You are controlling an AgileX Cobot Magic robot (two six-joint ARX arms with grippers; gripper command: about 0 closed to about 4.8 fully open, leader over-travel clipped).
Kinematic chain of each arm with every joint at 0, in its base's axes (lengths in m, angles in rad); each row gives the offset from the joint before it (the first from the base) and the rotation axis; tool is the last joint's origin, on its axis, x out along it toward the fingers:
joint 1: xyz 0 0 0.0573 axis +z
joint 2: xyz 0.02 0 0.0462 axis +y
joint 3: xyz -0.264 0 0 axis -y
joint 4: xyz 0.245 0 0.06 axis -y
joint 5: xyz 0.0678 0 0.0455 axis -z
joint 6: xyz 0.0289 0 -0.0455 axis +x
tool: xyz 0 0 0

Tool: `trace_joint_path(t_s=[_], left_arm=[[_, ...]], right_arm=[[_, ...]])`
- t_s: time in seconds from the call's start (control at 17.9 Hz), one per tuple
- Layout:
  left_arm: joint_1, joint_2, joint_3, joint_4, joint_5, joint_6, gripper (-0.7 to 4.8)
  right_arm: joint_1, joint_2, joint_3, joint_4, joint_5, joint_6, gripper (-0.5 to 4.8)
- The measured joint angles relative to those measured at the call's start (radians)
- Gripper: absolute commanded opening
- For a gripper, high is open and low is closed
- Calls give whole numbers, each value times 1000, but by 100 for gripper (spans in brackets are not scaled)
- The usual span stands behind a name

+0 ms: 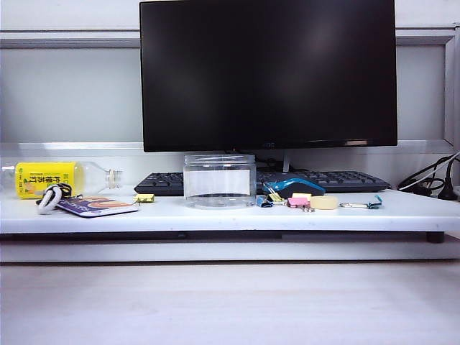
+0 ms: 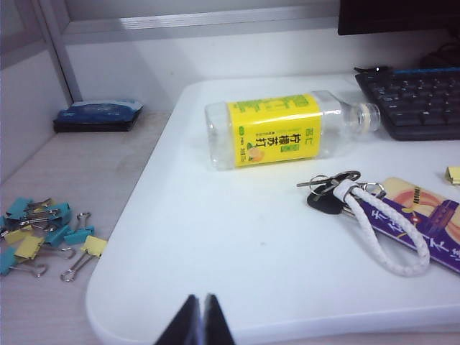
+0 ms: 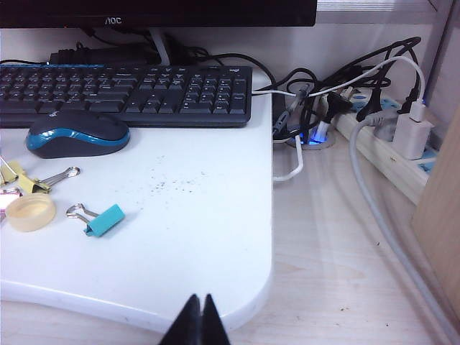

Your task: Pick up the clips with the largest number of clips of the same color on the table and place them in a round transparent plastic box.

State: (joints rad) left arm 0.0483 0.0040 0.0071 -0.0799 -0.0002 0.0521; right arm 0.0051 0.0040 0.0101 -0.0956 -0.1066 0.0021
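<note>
The round transparent plastic box [image 1: 219, 181] stands upright in the middle of the white board [image 1: 215, 215], in front of the keyboard. One pale-yellow clip [image 1: 144, 198] [image 2: 453, 175] lies to its left, beside the key ring. Another yellow clip [image 1: 275, 197] [image 3: 19, 178] lies to its right among a blue clip [image 1: 264, 202], a pink clip [image 1: 297, 203] and a teal clip [image 1: 374, 203] [image 3: 103, 220]. My left gripper [image 2: 201, 300] is shut and empty over the board's near left corner. My right gripper [image 3: 201, 300] is shut and empty over the near right corner. Neither gripper shows in the exterior view.
A yellow-labelled bottle [image 2: 277, 129] lies on its side by keys [image 2: 334, 188] and a purple card [image 2: 424, 223]. A mouse [image 3: 75, 134], beige cap [image 3: 29, 212] and keyboard [image 3: 122, 93] sit right of centre. Loose teal and yellow clips [image 2: 43, 233] lie off the board. Cables and a power strip [image 3: 402, 144] crowd the right.
</note>
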Motion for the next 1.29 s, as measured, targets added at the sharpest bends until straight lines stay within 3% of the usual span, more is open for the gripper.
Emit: trace_joint_path(t_s=[0.56,0.67,0.78,0.84,1.01,1.12,1.23,1.29], left_arm=[[0,0,0,0,0,-2,22],[0,0,0,0,6,-130,22],[0,0,0,0,69,-368,23],[0,0,0,0,99,-427,23],[0,0,0,1,152,-508,23],[0,0,0,2,193,-602,22],[0,0,0,2,278,-654,23],[0,0,0,2,365,-665,26]], right_arm=[[0,0,0,-1,0,-3,-1],[0,0,0,-1,-1,-1,-1],[0,0,0,-1,-15,95,-1],[0,0,0,-1,-23,147,-1],[0,0,0,0,-27,315,-1],[0,0,0,6,-60,490,0],[0,0,0,44,-184,544,0],[1,0,0,93,-281,549,0]])
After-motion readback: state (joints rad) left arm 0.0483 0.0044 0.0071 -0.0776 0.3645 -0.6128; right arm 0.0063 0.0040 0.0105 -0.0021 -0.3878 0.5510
